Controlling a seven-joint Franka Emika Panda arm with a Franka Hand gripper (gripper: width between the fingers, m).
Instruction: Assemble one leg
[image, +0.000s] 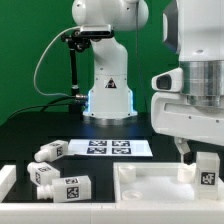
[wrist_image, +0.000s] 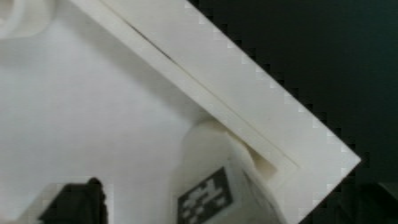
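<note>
The leg (image: 206, 167) is a short, chunky white post with a black-and-white square tag on the side facing the camera. It stands upright at the exterior view's right, over the far right part of the wide white panel (image: 150, 190), whose raised rims frame a flat floor. The gripper (image: 192, 150) comes down on the leg from above; one dark finger (image: 181, 150) shows beside the post, and the jaws are open and do not clamp the leg.

In the wrist view, the leg (wrist_image: 217, 185) appears close up with its tag partly visible, pressed near the panel's rim (wrist_image: 214, 85), and a dark fingertip (wrist_image: 75, 200) sits at the frame's edge.

3 more legs (image: 50, 170) lie on the black table (image: 30, 135) at the exterior view's left, each carrying tags. The marker board (image: 110, 148) lies flat beyond the panel, showing two rows of square tags. The tags hold only block patterns; no readable words or brand names appear anywhere.
</note>
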